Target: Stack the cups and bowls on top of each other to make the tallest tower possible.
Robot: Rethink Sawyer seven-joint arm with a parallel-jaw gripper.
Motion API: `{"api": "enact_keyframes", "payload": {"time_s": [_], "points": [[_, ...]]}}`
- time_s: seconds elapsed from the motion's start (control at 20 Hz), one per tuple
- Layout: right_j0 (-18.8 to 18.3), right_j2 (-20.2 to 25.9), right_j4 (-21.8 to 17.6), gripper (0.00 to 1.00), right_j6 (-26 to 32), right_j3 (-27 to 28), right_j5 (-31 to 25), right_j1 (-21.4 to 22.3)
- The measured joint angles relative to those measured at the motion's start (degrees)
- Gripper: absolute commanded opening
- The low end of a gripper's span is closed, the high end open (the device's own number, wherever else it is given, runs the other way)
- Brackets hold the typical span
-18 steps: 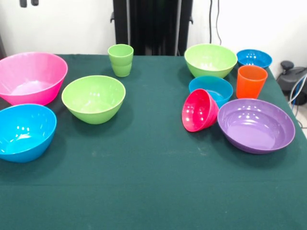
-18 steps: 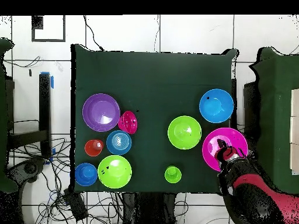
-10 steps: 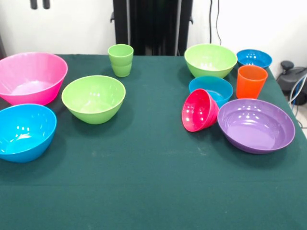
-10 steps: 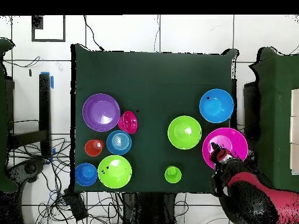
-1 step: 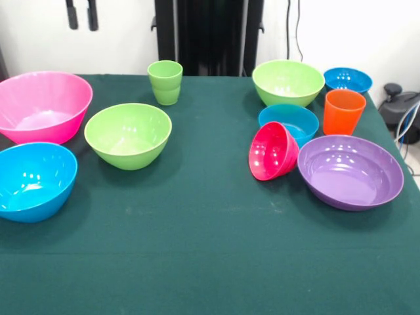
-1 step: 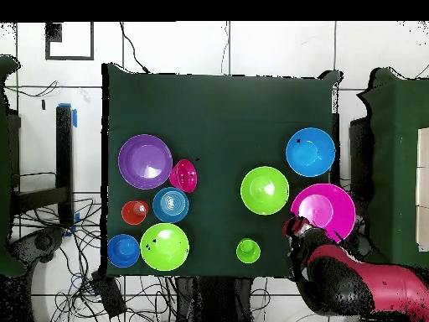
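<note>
All pieces are on the green cloth. On the left are a big pink bowl [image 5: 41,105] [image 6: 323,211], a lime green bowl [image 5: 128,134] and a blue bowl [image 5: 33,179]. A light green cup [image 5: 165,82] stands behind them. On the right a second lime green bowl [image 5: 287,82], two blue bowls [image 5: 347,80] [image 5: 289,121], an orange cup [image 5: 343,111] and a wide purple bowl [image 5: 350,170] cluster together. A small red-pink bowl [image 5: 272,151] lies tipped on its side there. My gripper [image 5: 81,16] [image 6: 295,226] hangs open and empty, high behind the pink bowl's far rim.
The green cloth table [image 5: 210,249] has its front half free of objects. Cables and a grey device [image 5: 400,108] sit just off the table's right edge. In the overhead view the red and black arm [image 6: 360,285] reaches in from the bottom right.
The gripper has slid sideways from over the pink bowl toward the light green cup's side and come lower into the front view. No bowl or cup has moved.
</note>
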State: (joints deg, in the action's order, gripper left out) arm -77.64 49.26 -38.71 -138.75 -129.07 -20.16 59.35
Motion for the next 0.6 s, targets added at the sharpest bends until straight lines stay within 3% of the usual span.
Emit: {"api": "enact_keyframes", "payload": {"time_s": [0.4,0.6], "points": [[4.19,-8.41,-5.11,1.0,0.0,2.83,0.02,-6.99],[4.46,-10.85,-6.04,1.0,0.0,5.05,0.03,-10.26]]}}
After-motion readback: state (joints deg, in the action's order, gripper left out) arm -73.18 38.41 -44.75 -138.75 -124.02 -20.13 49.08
